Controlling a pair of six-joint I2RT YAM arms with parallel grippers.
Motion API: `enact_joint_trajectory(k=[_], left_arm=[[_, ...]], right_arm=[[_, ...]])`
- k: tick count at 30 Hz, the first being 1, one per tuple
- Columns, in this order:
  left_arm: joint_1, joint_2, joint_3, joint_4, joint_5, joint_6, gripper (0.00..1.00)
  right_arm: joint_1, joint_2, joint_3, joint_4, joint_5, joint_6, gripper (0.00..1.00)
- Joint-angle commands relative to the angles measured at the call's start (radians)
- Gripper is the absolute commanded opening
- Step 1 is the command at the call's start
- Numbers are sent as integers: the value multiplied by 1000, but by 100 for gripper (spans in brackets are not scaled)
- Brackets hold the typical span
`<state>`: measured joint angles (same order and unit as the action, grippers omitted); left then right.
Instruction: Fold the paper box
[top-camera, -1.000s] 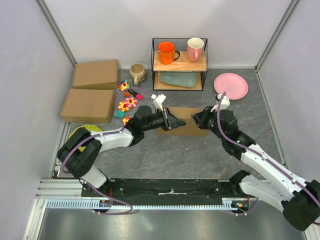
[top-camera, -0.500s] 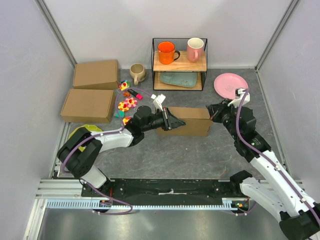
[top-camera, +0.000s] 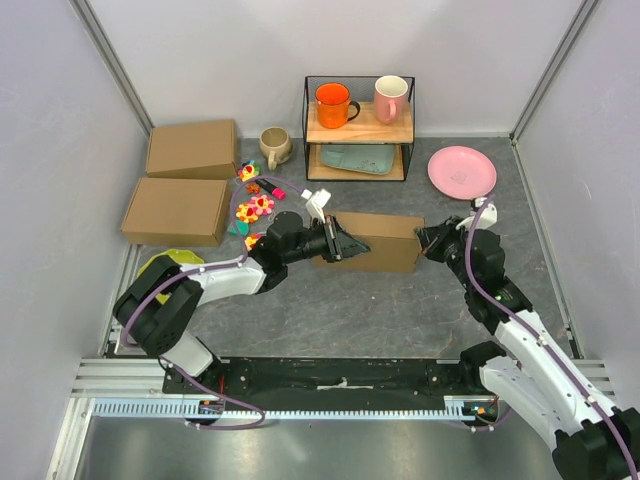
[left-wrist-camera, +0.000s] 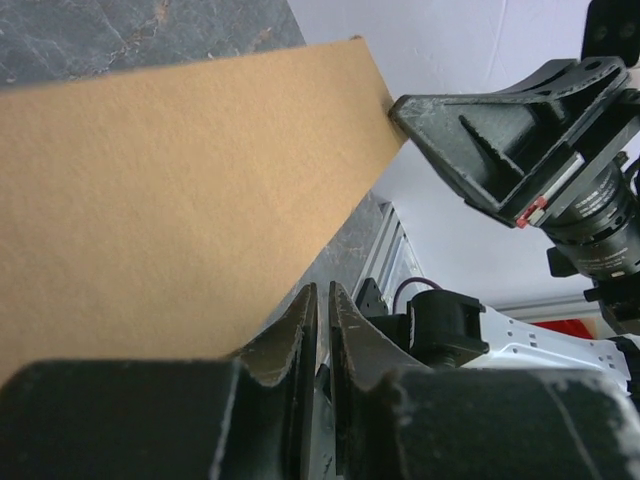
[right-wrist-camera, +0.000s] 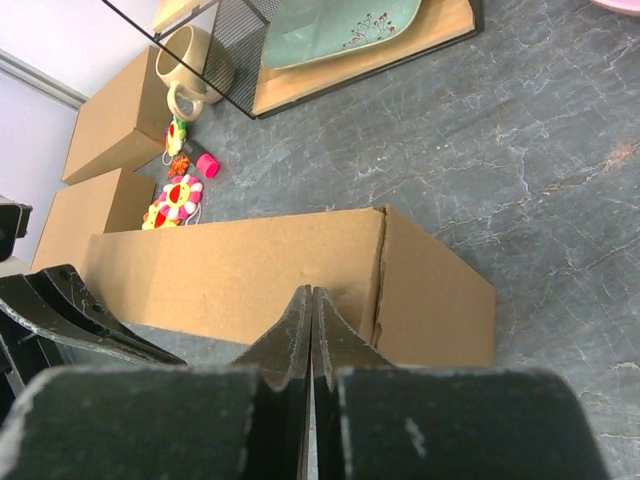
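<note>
On the desk (top-camera: 340, 310), the paper box (top-camera: 378, 245) is looking nearly folded, with the left hand (top-camera: 350, 243) and right hand (top-camera: 423, 241), both clenched, at its middle and three-o'clock end.

1. Dark grey marbled counter (top-camera: 380, 310), evenly lit.
2. Pale walls (top-camera: 250, 50) close off its far, left and right edges.
3. Black wire shelf (top-camera: 362, 132) with wooden boards at the far edge.
4. Metal rail (top-camera: 300, 408) along the near edge.
</note>
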<state>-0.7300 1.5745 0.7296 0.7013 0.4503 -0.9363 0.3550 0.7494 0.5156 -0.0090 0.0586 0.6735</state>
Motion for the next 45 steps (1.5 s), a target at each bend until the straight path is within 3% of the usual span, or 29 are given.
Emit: enact_joint_trajectory(k=[1, 3, 4, 7, 11, 12, 13, 15, 18, 29, 36, 45], left_arm=[[4, -94, 25, -54, 40, 42, 17], [3, -143, 72, -81, 68, 62, 19], [3, -195, 91, -107, 68, 94, 21], [4, -295, 157, -241, 32, 180, 28], [23, -410, 192, -462, -198, 304, 44], [35, -424, 180, -518, -305, 339, 55], [47, -435, 166, -534, -335, 356, 59], [78, -439, 136, -552, -369, 393, 64], [81, -398, 110, -566, -372, 419, 65], [81, -303, -5, -482, -375, 398, 56], [73, -335, -119, -425, -334, 317, 32], [-112, -432, -317, -393, -443, 215, 24]], right_arm=[[-1, -21, 109, -86, -9, -46, 9], [-1, -16, 164, -95, -3, -57, 23], [-1, -12, 182, -111, 4, -66, 35], [-1, 4, 225, -137, 64, -87, 55], [-1, 54, 230, -172, 144, -109, 69], [-1, 82, 215, -171, 144, -107, 70], [-1, 94, 206, -166, 132, -104, 72], [1, 129, 167, -134, 109, -95, 73], [-1, 154, 112, -83, 54, -86, 71], [1, 125, 3, -63, 17, -89, 64], [2, 53, -104, -71, -49, -35, 56], [47, -179, -261, -158, -101, 81, 50]])
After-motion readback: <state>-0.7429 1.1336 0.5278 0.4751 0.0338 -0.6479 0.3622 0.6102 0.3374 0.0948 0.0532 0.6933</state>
